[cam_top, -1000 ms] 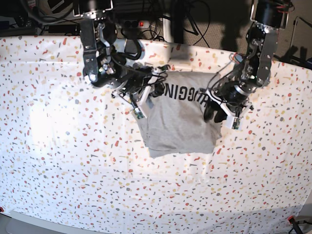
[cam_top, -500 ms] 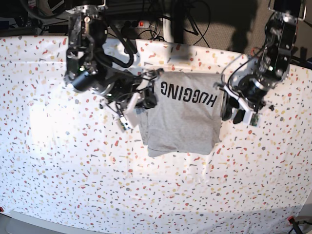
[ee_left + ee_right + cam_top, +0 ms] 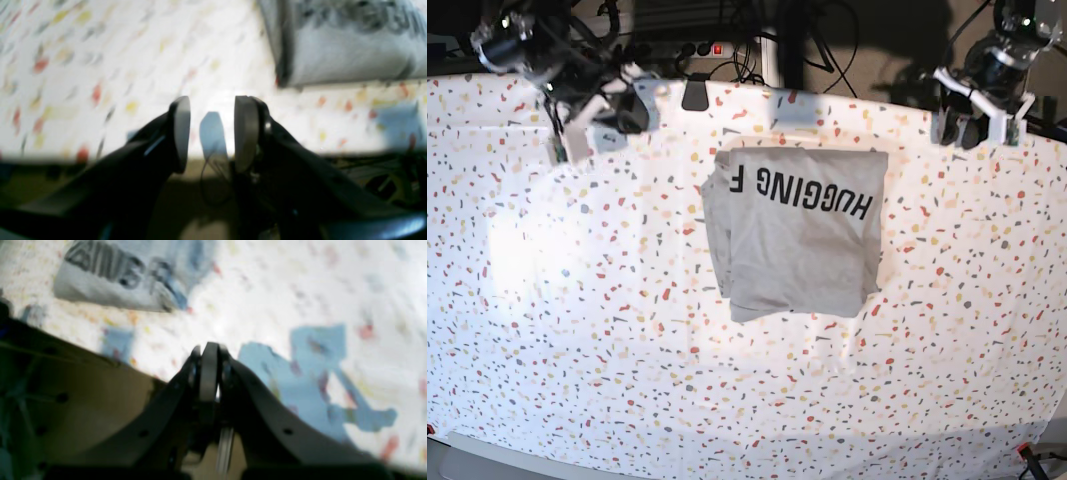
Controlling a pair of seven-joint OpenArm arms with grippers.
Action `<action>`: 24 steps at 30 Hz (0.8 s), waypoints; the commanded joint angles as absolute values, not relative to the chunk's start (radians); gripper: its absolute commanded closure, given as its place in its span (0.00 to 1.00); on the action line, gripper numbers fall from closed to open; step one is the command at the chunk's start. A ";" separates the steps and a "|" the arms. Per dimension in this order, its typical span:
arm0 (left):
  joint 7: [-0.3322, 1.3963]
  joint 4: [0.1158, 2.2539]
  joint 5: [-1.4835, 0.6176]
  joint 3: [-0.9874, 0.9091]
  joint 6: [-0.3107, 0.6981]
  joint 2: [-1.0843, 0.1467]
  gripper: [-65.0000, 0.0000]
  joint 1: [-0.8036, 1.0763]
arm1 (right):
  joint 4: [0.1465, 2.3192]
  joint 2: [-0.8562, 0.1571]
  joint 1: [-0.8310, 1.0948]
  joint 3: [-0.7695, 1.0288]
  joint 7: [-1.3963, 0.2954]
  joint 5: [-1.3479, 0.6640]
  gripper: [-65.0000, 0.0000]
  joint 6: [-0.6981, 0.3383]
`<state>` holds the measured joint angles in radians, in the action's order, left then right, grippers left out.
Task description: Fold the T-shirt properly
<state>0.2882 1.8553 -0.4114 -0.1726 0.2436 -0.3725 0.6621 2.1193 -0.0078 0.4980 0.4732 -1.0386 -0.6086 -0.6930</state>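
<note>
The heather-grey T-shirt (image 3: 797, 235) lies folded into a rough rectangle in the middle of the table, with black "HUGGING F" lettering along its far edge. My left gripper (image 3: 975, 124) hangs at the back right, apart from the shirt. In the left wrist view it (image 3: 208, 133) is open and empty, with the shirt (image 3: 350, 50) at the upper right. My right gripper (image 3: 612, 120) hangs at the back left, also apart from the shirt. In the right wrist view it (image 3: 209, 373) is shut on nothing, with the shirt (image 3: 126, 283) at the upper left.
The table (image 3: 577, 330) is covered in a white speckled cloth. Its back edge runs just behind both grippers. Cables and a power strip (image 3: 717, 48) lie behind it. One small clamp sits on the back edge.
Both grippers have let go of the shirt and pulled up and back to the table's far corners. The shirt now lies flat, its top fold spread wider.
</note>
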 commanded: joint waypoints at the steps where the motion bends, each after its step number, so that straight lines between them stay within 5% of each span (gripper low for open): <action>1: 0.254 1.875 -0.420 -0.193 0.251 -0.382 0.67 0.700 | 2.147 -0.006 0.534 0.497 -1.013 -0.638 1.00 -0.698; 13: 0.260 1.818 -0.366 -0.241 0.270 -0.354 0.67 0.992 | 2.078 0.104 0.868 0.667 -0.992 -0.544 1.00 -0.698; 24: 0.183 1.196 -0.258 -0.241 0.428 -0.211 0.67 0.770 | 1.439 -0.016 0.705 0.664 -0.778 -0.380 1.00 -0.698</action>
